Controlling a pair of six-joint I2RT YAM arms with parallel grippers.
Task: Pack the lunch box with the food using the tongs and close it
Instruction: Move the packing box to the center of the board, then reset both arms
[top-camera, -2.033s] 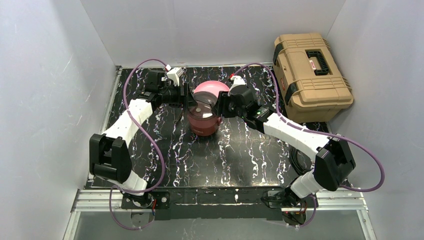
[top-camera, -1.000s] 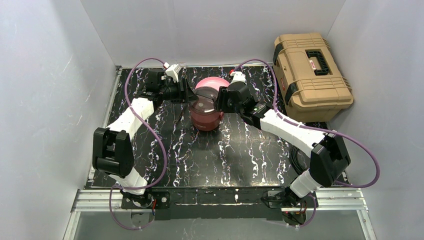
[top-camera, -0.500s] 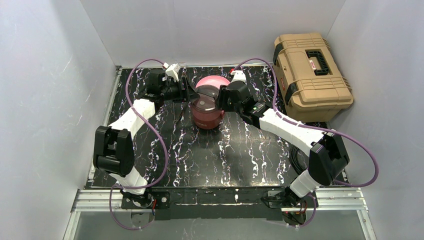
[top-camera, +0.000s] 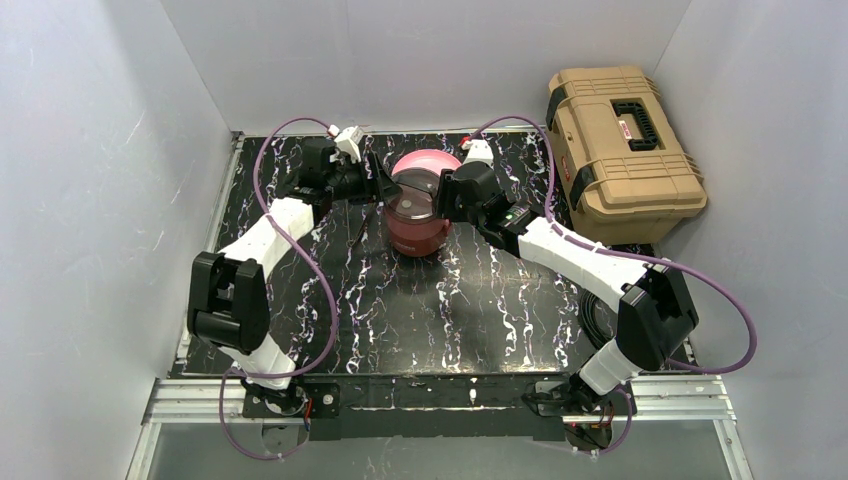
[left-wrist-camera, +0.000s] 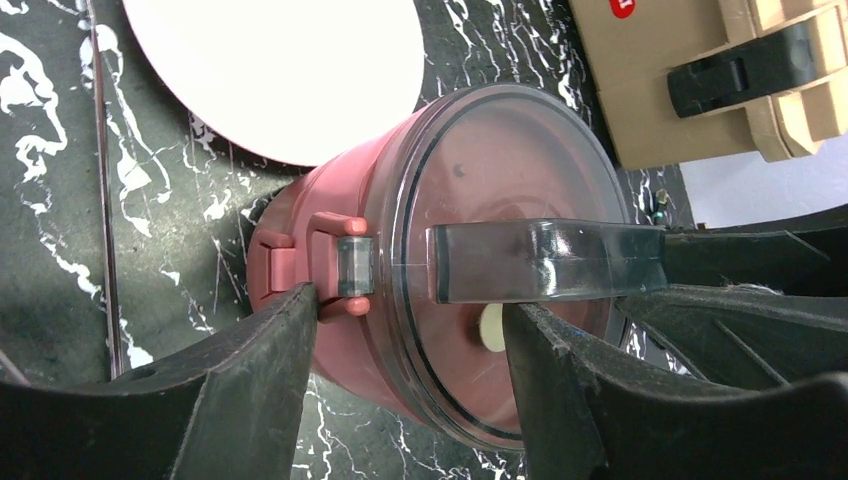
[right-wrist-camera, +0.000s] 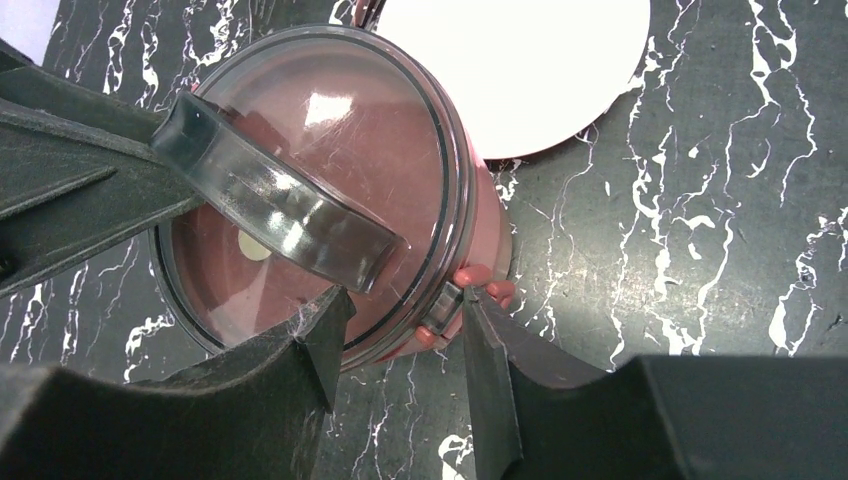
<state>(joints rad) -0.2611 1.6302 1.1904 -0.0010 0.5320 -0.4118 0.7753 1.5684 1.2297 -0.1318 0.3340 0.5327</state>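
The left end effector (left-wrist-camera: 410, 300) appears closed on the rim of the maroon round plastic lunch box (top-camera: 416, 238). One finger bears on the maroon body beside the clear side latch (left-wrist-camera: 353, 265), and the other lies on the transparent lid. The right end effector (right-wrist-camera: 405, 295) takes the opposite rim likewise, with its fingers either side of the second clear latch (right-wrist-camera: 443, 312). How firmly either pair presses cannot be determined.

The lunch box stands upright on the black marbled table (top-camera: 450, 300), directly between the two end effectors. Its lid is seated, and the smoked clear handle (left-wrist-camera: 545, 262) spans the top. Just beyond both end effectors lies the flat pink round plate (top-camera: 428, 160), close against the lunch box. The slim dark metal tongs (left-wrist-camera: 103, 200) lie unheld on the table, outboard of the left end effector.

No loose food shows in any view, so packing is judged complete and the step in hand is closing. The next move calls for both end effectors to open and back away from the closed lunch box.
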